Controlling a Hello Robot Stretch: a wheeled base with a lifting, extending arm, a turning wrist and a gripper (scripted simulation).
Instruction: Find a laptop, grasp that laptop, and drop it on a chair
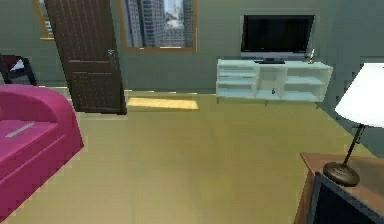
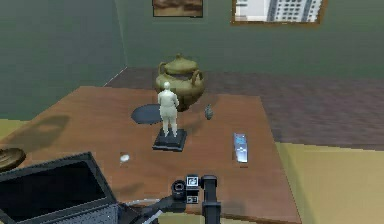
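One laptop (image 2: pixel 52 190) near the jaws

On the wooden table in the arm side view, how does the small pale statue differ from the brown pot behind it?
The statue is pale, near white; the pot is golden brown. The statue is a slim standing figure; the pot is wide and round-bellied, with handles at its sides. The statue stands on a dark square base; the pot's foot is partly hidden behind it. Both stand upright on the table.
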